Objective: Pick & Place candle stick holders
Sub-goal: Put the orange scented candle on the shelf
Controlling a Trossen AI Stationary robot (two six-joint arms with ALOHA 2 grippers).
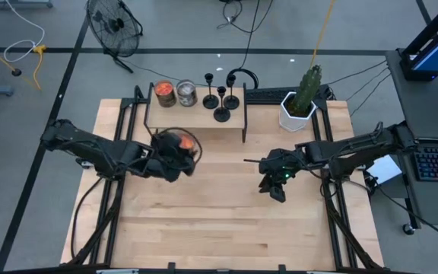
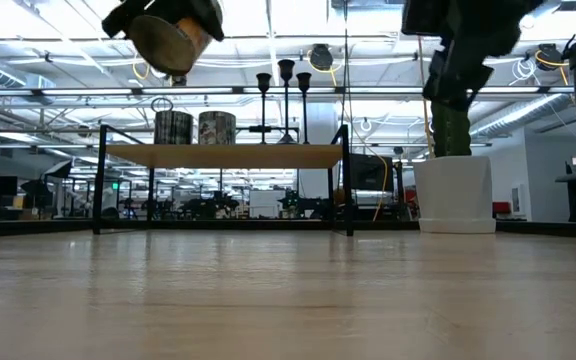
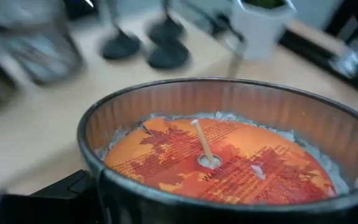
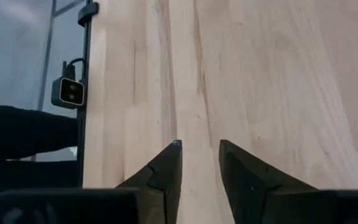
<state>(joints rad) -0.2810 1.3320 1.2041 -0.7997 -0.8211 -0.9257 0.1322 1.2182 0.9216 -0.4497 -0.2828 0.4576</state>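
Three black candle stick holders stand on their disc bases at the right end of a small wooden shelf. They also show in the low view and, blurred, in the left wrist view. No gripper touches them. My left gripper is shut on a dark jar with orange filling and a wick, just in front of the shelf's left part and high above the table. My right gripper is open with a narrow gap and empty, over the table's right middle. My left gripper holds the orange-filled jar by its side wall, coming at it from the table's left. The jar itself hides the fingertips. The jar is lifted clear of the table and tilted, its open top leaning away from the gripper.
An orange-topped jar and a silver can stand on the shelf's left part. A cactus in a white pot stands at the far right. A small camera sits at the table's near edge. Bare wood lies in front of the shelf.
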